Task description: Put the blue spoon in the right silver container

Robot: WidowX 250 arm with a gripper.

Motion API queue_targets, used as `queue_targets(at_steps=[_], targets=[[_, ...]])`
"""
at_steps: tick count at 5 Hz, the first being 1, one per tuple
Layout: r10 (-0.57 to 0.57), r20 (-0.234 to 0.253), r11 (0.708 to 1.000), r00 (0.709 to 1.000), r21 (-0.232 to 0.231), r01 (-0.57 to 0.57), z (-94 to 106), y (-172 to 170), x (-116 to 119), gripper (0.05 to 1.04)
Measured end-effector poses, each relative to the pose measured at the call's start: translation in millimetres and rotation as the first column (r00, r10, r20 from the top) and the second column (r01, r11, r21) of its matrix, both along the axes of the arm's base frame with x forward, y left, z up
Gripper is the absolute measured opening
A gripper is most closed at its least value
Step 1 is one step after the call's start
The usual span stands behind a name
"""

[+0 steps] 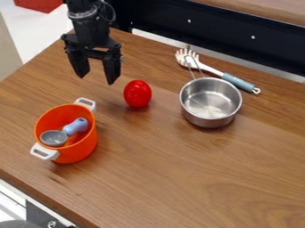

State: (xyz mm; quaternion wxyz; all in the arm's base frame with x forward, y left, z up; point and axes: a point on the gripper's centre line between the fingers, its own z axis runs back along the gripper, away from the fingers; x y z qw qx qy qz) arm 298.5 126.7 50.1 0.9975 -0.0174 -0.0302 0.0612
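At the upper left the gripper (96, 79) hangs over the wooden table, open, with its two fingers spread wide and nothing between them. Below it, a blue-handled spoon with a grey bowl (74, 128) lies inside an orange pot with white handles. The spoon's handle points up and right, and its bowl is near the pot's lower-left side. On the right stands the silver container (211, 121), a small metal pan whose thin wire handle points to the back; its visible inside holds nothing.
A red round object (138, 94) stands between the orange pot (83, 150) and the silver container. Behind the container lies a white slotted utensil with a blue-grey handle (238, 82). The table's front edge runs along the lower left.
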Motion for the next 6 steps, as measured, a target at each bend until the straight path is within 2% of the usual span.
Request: queue_targets(at_steps=[1, 2, 3, 5, 6], targets=[[-0.002, -0.036, 1.000, 0.999, -0.017, 0.001, -11.3, -2, -5, 0.997], [-0.023, -0.040, 0.999, 0.999, -0.023, 0.022, -10.0, -3, -7, 0.997], [-0.053, -0.002, 0.998, 0.999, -0.026, 0.053, 4.9, -1, -12, 0.997], [-0.133, 0.017, 0.990, 0.991, -0.041, 0.134, 18.4, 7, -50, 0.997], [-0.156, -0.005, 0.986, 0.988, -0.056, 0.155, 14.8, 6, -65, 0.997]])
